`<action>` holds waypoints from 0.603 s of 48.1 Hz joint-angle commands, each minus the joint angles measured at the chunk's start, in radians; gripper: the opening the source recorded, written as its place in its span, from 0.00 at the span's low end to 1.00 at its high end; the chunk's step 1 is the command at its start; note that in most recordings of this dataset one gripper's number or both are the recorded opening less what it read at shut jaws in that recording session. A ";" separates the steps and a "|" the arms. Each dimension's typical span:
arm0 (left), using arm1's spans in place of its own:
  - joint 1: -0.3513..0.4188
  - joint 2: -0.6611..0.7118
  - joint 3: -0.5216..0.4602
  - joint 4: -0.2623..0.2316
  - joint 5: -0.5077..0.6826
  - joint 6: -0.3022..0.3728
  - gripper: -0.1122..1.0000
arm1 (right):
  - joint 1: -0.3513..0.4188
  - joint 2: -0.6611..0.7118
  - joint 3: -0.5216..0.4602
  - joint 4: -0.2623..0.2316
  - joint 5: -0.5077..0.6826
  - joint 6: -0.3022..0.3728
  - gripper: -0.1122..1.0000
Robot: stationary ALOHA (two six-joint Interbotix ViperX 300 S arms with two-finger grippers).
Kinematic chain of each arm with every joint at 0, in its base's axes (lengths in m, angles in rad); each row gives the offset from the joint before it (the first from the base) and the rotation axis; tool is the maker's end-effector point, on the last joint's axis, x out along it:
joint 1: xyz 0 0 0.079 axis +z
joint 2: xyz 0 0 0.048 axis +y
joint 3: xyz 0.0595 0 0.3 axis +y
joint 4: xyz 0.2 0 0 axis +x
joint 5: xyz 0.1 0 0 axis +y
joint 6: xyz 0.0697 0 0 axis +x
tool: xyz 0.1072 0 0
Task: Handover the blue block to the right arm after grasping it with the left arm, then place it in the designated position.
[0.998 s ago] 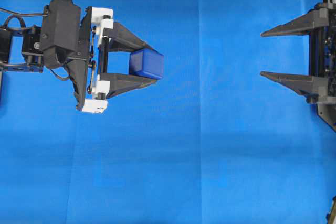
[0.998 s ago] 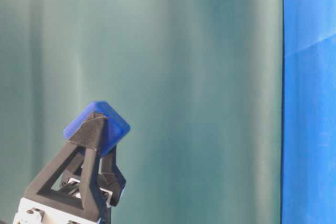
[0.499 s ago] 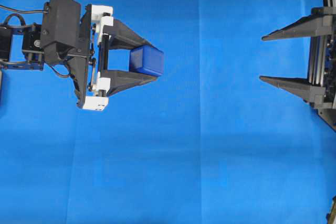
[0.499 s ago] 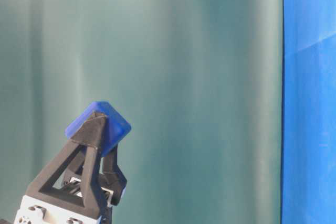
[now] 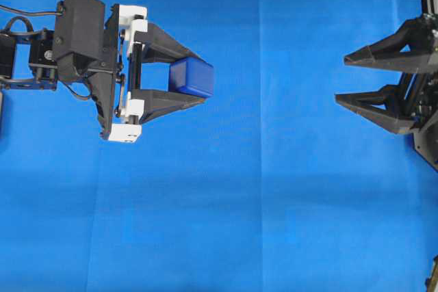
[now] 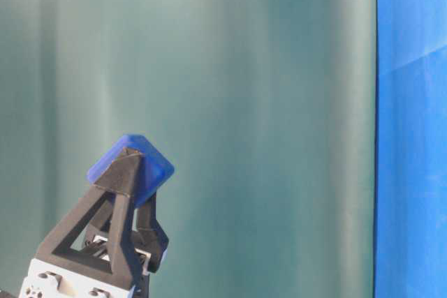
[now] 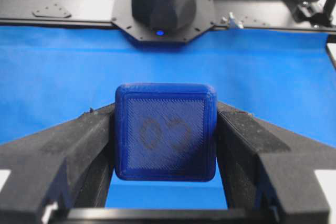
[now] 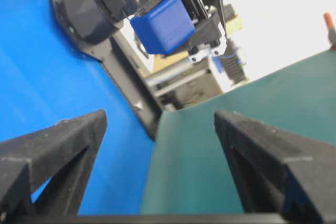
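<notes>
Now the left tool [image 5: 198,76] grips the blue block [image 5: 192,78] in the air left of the counter's centre, well apart from the wide-open right tool [image 5: 340,78] facing it.

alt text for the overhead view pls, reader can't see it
From above, the black left gripper with white brackets holds a small dark-blue cube between its fingertips at upper left. Across bare blue cloth, the black right gripper stands open and empty at the right edge, facing it.
</notes>
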 commanded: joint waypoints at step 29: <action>0.003 -0.021 -0.011 -0.002 -0.012 -0.002 0.54 | 0.002 0.025 -0.037 -0.009 0.021 -0.103 0.95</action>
